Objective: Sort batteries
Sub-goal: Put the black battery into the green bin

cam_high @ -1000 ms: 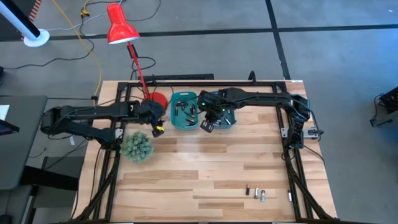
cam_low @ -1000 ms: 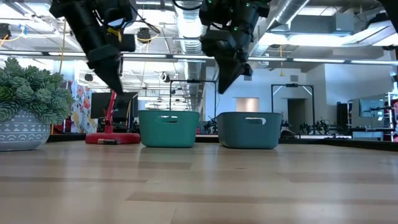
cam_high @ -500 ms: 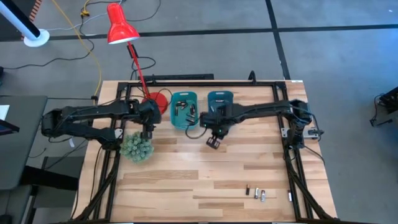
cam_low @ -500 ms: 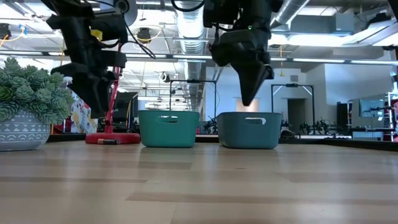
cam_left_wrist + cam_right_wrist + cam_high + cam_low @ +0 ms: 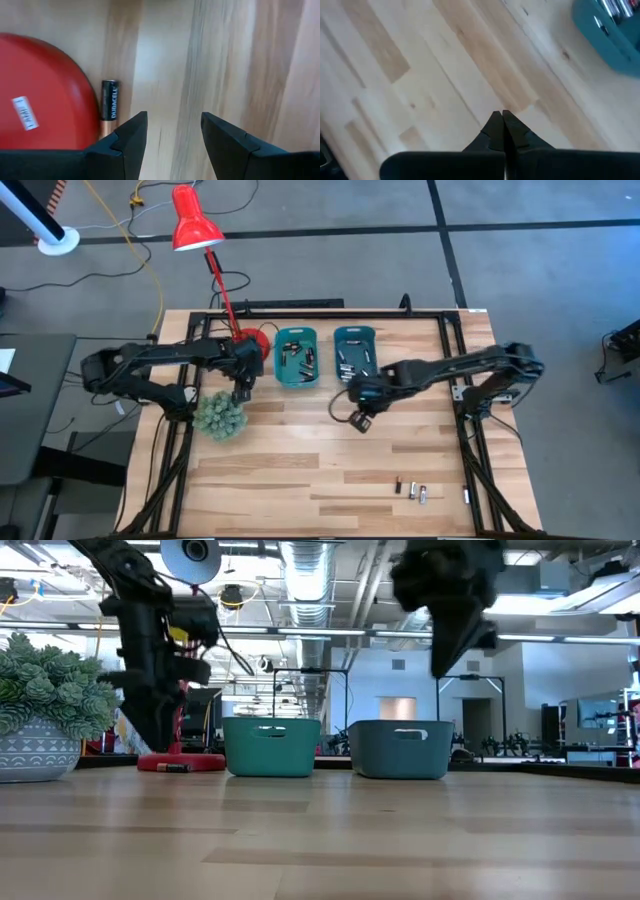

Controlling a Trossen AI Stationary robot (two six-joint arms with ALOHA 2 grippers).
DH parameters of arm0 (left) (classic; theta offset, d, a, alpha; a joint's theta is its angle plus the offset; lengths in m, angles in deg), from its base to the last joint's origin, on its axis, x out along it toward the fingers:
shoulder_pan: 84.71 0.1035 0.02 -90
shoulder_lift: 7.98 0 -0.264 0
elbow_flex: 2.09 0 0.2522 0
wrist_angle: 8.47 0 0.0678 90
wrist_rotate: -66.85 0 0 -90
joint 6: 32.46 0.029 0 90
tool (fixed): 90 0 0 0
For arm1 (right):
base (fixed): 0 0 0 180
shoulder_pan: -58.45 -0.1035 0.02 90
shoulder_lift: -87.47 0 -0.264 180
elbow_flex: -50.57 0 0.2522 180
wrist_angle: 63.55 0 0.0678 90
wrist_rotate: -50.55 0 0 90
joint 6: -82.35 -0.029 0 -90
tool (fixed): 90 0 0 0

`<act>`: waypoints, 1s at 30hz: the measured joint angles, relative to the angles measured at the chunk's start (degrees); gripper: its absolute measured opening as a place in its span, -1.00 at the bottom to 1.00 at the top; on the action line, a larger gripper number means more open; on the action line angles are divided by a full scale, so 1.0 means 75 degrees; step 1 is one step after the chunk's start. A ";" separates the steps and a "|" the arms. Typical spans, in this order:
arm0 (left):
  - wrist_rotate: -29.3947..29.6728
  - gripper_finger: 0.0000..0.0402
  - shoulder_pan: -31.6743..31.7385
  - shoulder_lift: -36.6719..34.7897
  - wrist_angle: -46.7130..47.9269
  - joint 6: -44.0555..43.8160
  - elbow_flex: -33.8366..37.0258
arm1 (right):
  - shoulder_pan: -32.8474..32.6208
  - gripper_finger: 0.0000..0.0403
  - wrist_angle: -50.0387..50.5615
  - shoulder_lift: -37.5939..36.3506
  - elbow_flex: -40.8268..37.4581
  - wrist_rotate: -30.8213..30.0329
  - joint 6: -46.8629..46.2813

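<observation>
Pick-up step: left gripper (image 5: 170, 131), fingers apart, hovers by lamp base (image 5: 40, 95); next, shift over battery (image 5: 109, 100). Right gripper (image 5: 500, 124) pinched together, empty.

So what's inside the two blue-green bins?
Batteries lie in the left bin and in the right bin. Any cells buried under the top ones are hidden.
</observation>
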State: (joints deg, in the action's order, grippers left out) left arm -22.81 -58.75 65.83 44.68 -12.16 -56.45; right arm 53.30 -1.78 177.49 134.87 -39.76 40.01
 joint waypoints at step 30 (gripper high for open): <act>0.0396 -0.09 0.0666 0.0929 -0.1246 0.0330 -0.0003 | -0.1748 -0.99 -0.0183 -0.3527 -0.2991 -0.2003 -0.2514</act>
State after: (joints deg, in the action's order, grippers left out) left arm -19.84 -53.75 72.79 35.33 -9.69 -56.48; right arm 40.19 -3.15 151.04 112.43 -54.78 21.15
